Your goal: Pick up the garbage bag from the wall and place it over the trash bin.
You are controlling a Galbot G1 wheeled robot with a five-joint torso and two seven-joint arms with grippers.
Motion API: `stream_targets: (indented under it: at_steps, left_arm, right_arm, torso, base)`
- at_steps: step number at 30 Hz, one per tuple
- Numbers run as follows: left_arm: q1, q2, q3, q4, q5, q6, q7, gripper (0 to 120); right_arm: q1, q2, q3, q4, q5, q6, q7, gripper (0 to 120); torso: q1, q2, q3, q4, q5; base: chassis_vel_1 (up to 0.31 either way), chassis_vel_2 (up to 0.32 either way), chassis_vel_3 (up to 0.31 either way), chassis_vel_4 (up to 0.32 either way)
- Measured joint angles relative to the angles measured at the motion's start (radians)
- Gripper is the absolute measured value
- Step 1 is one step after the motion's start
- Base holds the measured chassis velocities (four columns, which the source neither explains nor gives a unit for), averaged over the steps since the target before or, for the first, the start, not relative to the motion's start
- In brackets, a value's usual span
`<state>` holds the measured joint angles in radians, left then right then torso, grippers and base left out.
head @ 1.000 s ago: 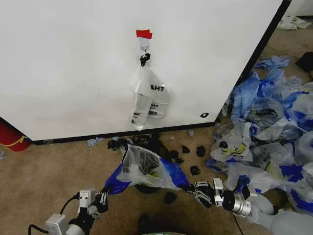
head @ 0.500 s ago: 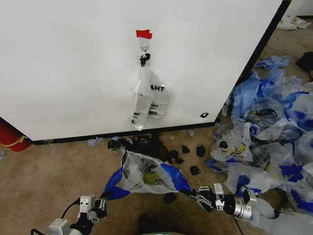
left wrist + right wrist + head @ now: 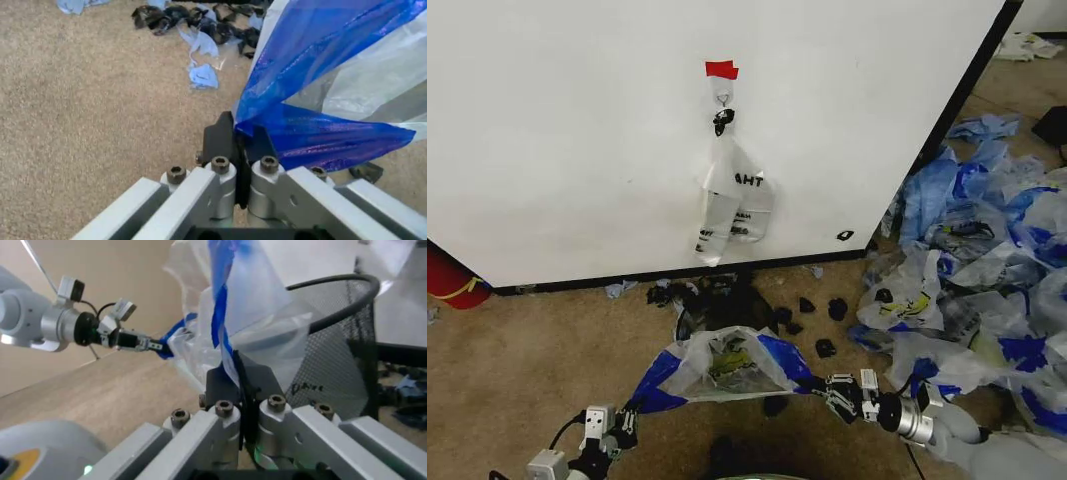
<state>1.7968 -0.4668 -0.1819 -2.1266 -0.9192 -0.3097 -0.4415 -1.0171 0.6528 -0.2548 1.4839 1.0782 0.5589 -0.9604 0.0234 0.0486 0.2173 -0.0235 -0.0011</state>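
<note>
The garbage bag (image 3: 722, 365) is stretched wide between the 2 grippers, low over the carpet (image 3: 517, 370) in front of the wall (image 3: 577, 130). It hangs at the near side of the trash bin (image 3: 337, 340), whose black mesh side and round rim show in the right wrist view with the translucent plastic draped across the rim. In the head view the bin's dark rim (image 3: 727, 300) is visible just behind the bag.

The left gripper (image 3: 624, 422) holds the bag's blue corner at the lower left; in the left wrist view its fingers (image 3: 219, 142) are clamped together on the blue plastic (image 3: 320, 135). The right gripper (image 3: 830, 385) holds the opposite blue corner at the lower right; its fingers (image 3: 257, 380) are pinched shut on a twisted blue-and-white strip of the bag (image 3: 223, 315).

On the wall, a narrower white bag (image 3: 732, 200) with black lettering hangs from a metal hook (image 3: 722, 97) below a piece of red tape (image 3: 721, 69). Black scraps (image 3: 812, 305) lie on the carpet near the wall's base, and a heap of blue and white bags (image 3: 987, 260) fills the right side. A red cylinder (image 3: 449, 278) stands at the far left.
</note>
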Motion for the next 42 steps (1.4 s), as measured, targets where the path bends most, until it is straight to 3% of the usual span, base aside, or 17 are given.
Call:
stream_targets:
  at_steps: [23, 42]
  left_arm:
    - [-0.253, -0.047, 0.203, 0.061, -0.052, 0.001, -0.003, 0]
    - [-0.358, -0.058, 0.278, 0.087, -0.08, 0.009, -0.004, 0]
  right_arm:
    - [0.05, 0.02, 0.004, -0.054, 0.015, 0.015, 0.073, 0]
    - [0.09, 0.052, -0.019, -0.138, 0.009, 0.015, 0.079, 0]
  torso:
    - [0.0, 0.0, 0.0, 0.0, 0.0001]
    - [0.0, 0.0, 0.0, 0.0, 0.0001]
  base:
    - [0.0, 0.0, 0.0, 0.0]
    - [0.0, 0.0, 0.0, 0.0]
